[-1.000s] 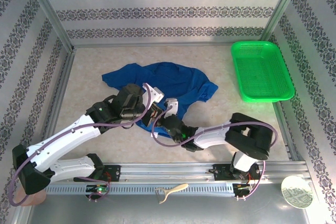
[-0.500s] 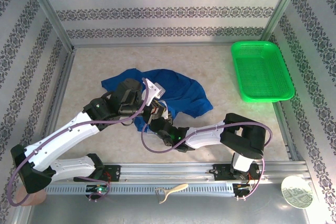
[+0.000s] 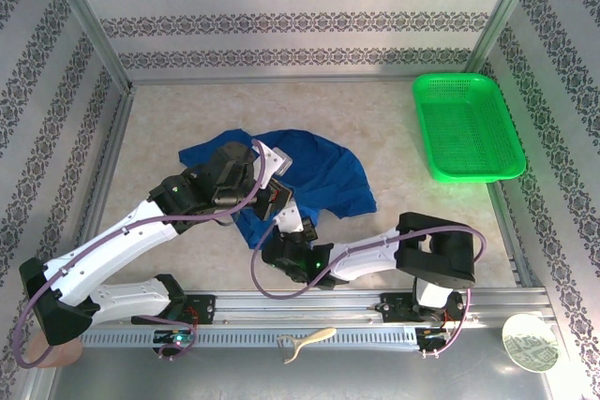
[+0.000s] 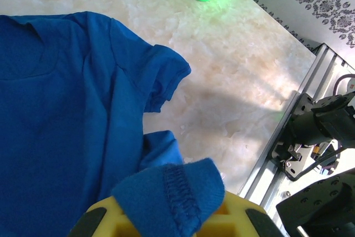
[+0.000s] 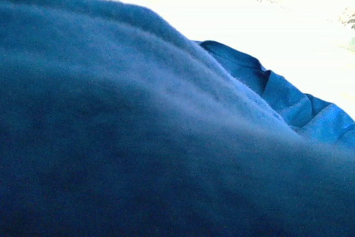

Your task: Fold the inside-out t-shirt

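Arms reach in low from the near edge of the pale marbled worktop [image 3: 169, 128], the left from 7 o'clock and the right from 5 o'clock, and meet near its middle. Left pincer [image 3: 272, 196] is clenched on the royal blue short-sleeved cloth t-shirt [image 3: 314, 170]. Its wrist view shows a stitched hem fold nipped between the yellow pads [image 4: 233, 221], with the fold standing up above them. Right pincer [image 3: 292, 220], just beside the left one toward 5 o'clock, is clenched on the t-shirt's near edge, and blue cloth lies blurred and very close across its wrist view. The t-shirt is rumpled at the middle of the worktop, spreading from the two pincers toward 12 and 2 o'clock, with one short sleeve [image 4: 166, 76] flat on the marbled surface. Farther off, at 2 o'clock from the t-shirt and well apart from it, a green plastic mesh basket [image 3: 464, 126] sits near the far right corner.
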